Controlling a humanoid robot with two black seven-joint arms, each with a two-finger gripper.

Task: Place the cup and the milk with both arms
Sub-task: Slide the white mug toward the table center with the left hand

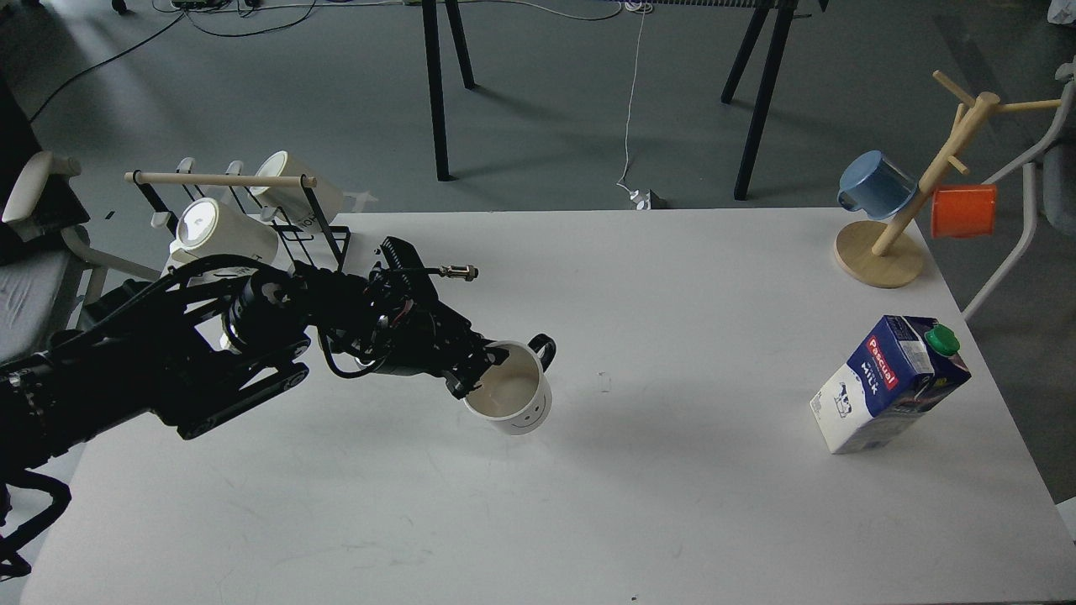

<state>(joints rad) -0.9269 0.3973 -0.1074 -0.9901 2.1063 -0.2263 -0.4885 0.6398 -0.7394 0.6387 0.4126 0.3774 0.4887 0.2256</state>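
**Q:** Left side, status?

**A:** My left gripper is clamped on the near-left rim of the cup, one finger inside the mouth. The cup sits tilted at mid-table; I cannot tell whether its base touches.

**Q:** And to the right?

**A:** The milk stands well apart near the right edge, long axis upright, cap on top. My right arm is out of view, though in my judgement it is the nearer arm for the carton.
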